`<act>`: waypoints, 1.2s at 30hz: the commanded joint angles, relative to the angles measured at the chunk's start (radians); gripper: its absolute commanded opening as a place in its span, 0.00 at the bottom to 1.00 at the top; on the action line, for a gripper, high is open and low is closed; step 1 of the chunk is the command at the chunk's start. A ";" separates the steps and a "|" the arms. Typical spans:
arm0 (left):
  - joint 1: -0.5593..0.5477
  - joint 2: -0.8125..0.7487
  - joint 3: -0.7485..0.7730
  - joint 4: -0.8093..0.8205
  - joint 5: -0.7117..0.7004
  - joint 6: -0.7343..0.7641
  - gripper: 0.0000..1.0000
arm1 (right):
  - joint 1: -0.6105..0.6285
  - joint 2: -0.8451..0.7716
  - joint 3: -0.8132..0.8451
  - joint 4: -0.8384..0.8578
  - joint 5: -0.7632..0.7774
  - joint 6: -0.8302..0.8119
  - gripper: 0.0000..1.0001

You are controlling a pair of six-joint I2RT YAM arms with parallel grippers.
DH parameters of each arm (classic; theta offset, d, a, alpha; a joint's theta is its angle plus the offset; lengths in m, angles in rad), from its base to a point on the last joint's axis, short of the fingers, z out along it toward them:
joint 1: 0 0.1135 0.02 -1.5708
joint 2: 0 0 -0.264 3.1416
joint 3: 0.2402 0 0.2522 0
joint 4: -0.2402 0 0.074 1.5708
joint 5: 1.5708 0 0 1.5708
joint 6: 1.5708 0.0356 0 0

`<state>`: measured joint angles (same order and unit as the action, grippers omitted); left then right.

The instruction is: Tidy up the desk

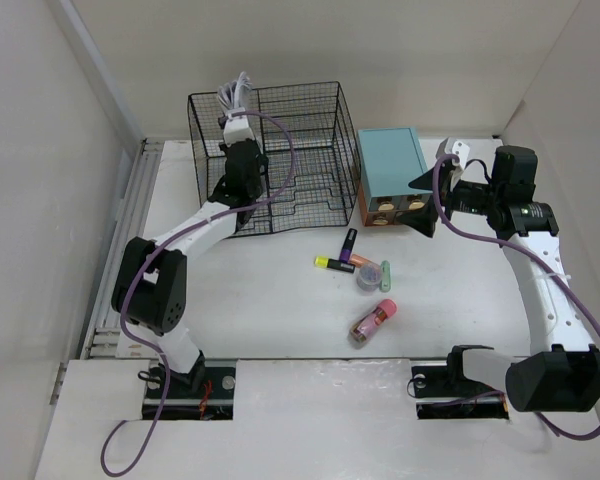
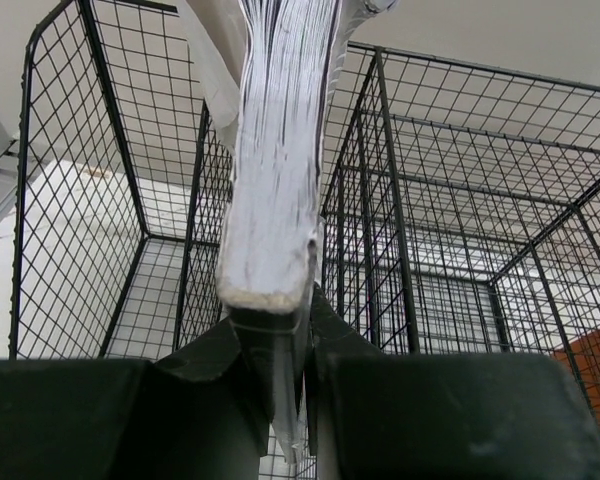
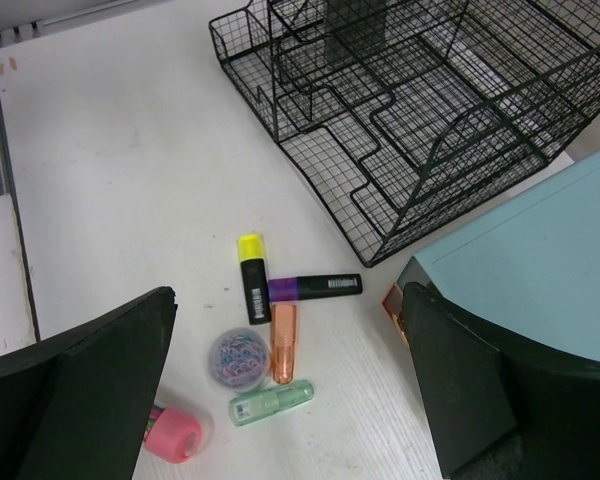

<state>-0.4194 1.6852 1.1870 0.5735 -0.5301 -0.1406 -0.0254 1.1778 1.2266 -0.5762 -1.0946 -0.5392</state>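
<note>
Near edge first: the desk (image 1: pixel 270 310) runs wide, flat and matte white, from white wall to white wall under both arms. A pink-capped tube (image 1: pixel 373 321) lies on it, right of centre. Just beyond is a tight huddle: a round tub of paper clips (image 1: pixel 367 280), a green stick (image 1: pixel 385 272), a yellow highlighter (image 1: pixel 332 264) and a purple marker (image 1: pixel 349 241). The right gripper (image 1: pixel 422 200) hangs with its fingers spread wide and nothing between them, right at the front of the teal drawer box (image 1: pixel 390 165). At the back left, the left gripper (image 2: pixel 275 380) pinches a thick white sheaf of paper (image 2: pixel 275 180) by its lower edge, upright at the left end of the black wire-mesh organizer (image 1: pixel 280 150).
</note>
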 commanded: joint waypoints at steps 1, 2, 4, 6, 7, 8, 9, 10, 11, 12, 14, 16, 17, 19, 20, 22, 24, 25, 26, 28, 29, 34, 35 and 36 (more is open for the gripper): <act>-0.018 -0.010 -0.058 -0.005 -0.018 0.036 0.00 | -0.005 -0.006 0.005 -0.002 -0.044 -0.021 1.00; -0.018 -0.022 -0.058 -0.004 -0.028 0.036 0.00 | -0.005 -0.006 0.005 -0.002 -0.044 -0.021 1.00; -0.027 -0.022 -0.081 0.005 -0.039 0.045 0.00 | -0.005 -0.006 0.005 -0.002 -0.044 -0.021 1.00; -0.039 -0.033 -0.090 0.005 -0.051 0.065 0.00 | -0.005 -0.006 0.005 -0.002 -0.053 -0.021 1.00; -0.048 -0.045 -0.099 0.005 -0.060 0.065 0.00 | -0.005 -0.006 0.005 -0.002 -0.053 -0.021 1.00; -0.048 -0.045 -0.099 0.005 -0.061 0.065 0.00 | -0.005 -0.006 0.005 -0.002 -0.053 -0.021 1.00; -0.048 -0.054 -0.108 0.005 -0.061 0.065 0.00 | -0.005 -0.006 0.005 -0.002 -0.053 -0.021 1.00; -0.048 -0.065 -0.119 0.005 -0.061 0.065 0.00 | -0.005 -0.006 0.005 -0.002 -0.053 -0.021 1.00; -0.058 -0.065 -0.119 0.005 -0.061 0.076 0.00 | -0.005 -0.006 0.005 -0.002 -0.053 -0.021 1.00; -0.058 -0.065 -0.119 0.005 -0.061 0.076 0.00 | -0.005 -0.006 0.005 -0.011 -0.053 -0.021 1.00; -0.058 -0.074 -0.129 0.005 -0.070 0.085 0.00 | -0.005 -0.006 0.005 -0.011 -0.062 -0.021 1.00; -0.058 -0.074 -0.138 0.005 -0.070 0.085 0.00 | -0.005 0.003 0.005 -0.011 -0.062 -0.030 1.00; -0.058 -0.074 -0.138 0.005 -0.070 0.085 0.00 | -0.005 0.003 0.005 -0.011 -0.062 -0.030 1.00; -0.058 -0.065 -0.138 0.005 -0.070 0.085 0.00 | -0.005 0.003 0.005 -0.011 -0.062 -0.030 1.00; -0.058 -0.056 -0.138 0.005 -0.070 0.085 0.00 | -0.005 0.003 0.005 -0.011 -0.062 -0.030 1.00; -0.058 -0.045 -0.138 0.005 -0.070 0.085 0.00 | -0.005 0.003 0.014 -0.020 -0.071 -0.030 1.00; -0.058 -0.035 -0.138 0.005 -0.070 0.085 0.00 | -0.005 0.003 0.014 -0.020 -0.071 -0.030 1.00; -0.058 -0.035 -0.138 0.005 -0.070 0.085 0.00 | -0.005 0.003 0.014 -0.020 -0.071 -0.030 1.00; -0.058 -0.024 -0.138 0.005 -0.070 0.085 0.00 | -0.005 0.003 0.014 -0.020 -0.071 -0.030 1.00; -0.058 -0.024 -0.138 0.005 -0.079 0.085 0.00 | -0.005 0.003 0.014 -0.020 -0.071 -0.030 1.00; -0.058 -0.024 -0.148 0.005 -0.079 0.085 0.00 | -0.005 0.003 0.014 -0.020 -0.071 -0.039 1.00; -0.058 -0.062 -0.159 -0.018 -0.079 0.064 0.00 | -0.005 0.013 0.014 -0.031 -0.071 -0.039 1.00; -0.058 -0.071 -0.159 -0.018 -0.079 0.064 0.00 | -0.005 0.013 0.014 -0.031 -0.071 -0.039 1.00; -0.058 -0.071 -0.159 -0.029 -0.079 0.064 0.00 | -0.005 0.013 0.014 -0.040 -0.071 -0.048 1.00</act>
<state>-0.4606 1.6123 1.0698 0.6468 -0.6155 -0.1177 -0.0254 1.1881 1.2266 -0.6029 -1.1267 -0.5556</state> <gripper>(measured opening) 0.098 0.995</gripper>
